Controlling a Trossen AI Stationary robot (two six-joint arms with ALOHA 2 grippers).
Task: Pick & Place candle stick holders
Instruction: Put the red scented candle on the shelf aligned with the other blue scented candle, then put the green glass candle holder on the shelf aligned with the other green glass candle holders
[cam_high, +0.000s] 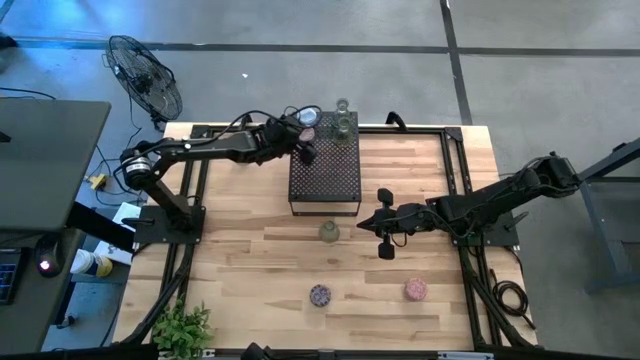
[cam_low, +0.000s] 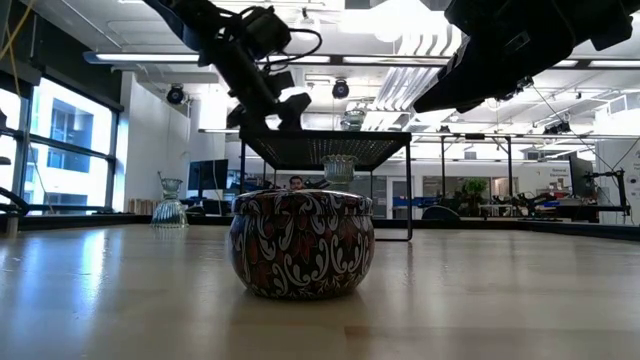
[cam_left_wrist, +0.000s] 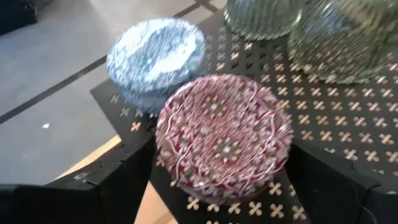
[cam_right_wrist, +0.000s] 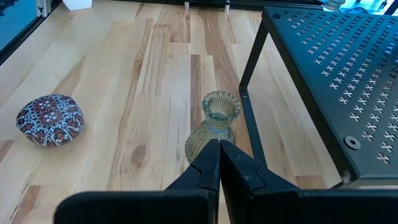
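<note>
A black perforated stand (cam_high: 324, 170) stands mid-table. On its far end are a blue patterned round holder (cam_left_wrist: 155, 56), clear glass holders (cam_left_wrist: 323, 37) and a red patterned round holder (cam_left_wrist: 224, 134). My left gripper (cam_high: 305, 145) is at the stand's far left corner, its fingers on either side of the red holder. My right gripper (cam_right_wrist: 219, 149) is shut and empty, well above the table right of a greenish ribbed glass holder (cam_right_wrist: 214, 127), which stands on its base by the stand's near leg. A purple-patterned holder (cam_high: 319, 295) and a pink one (cam_high: 415, 290) rest on the table's near part. My left gripper has the red patterned holder between its two fingers, which are still open around it. The fingers (cam_left_wrist: 118, 183) slant down from the table's left. The holder sits level, lid up, over the stand's corner. Whether its base rests on the stand, I cannot tell.
The purple-patterned holder fills the low view's foreground (cam_low: 302, 243), and also shows in the right wrist view (cam_right_wrist: 50, 119). The stand's thin legs (cam_right_wrist: 252, 59) rise beside the greenish holder. A potted plant (cam_high: 183, 328) sits at the near left corner. Bare wood lies between the near holders.
</note>
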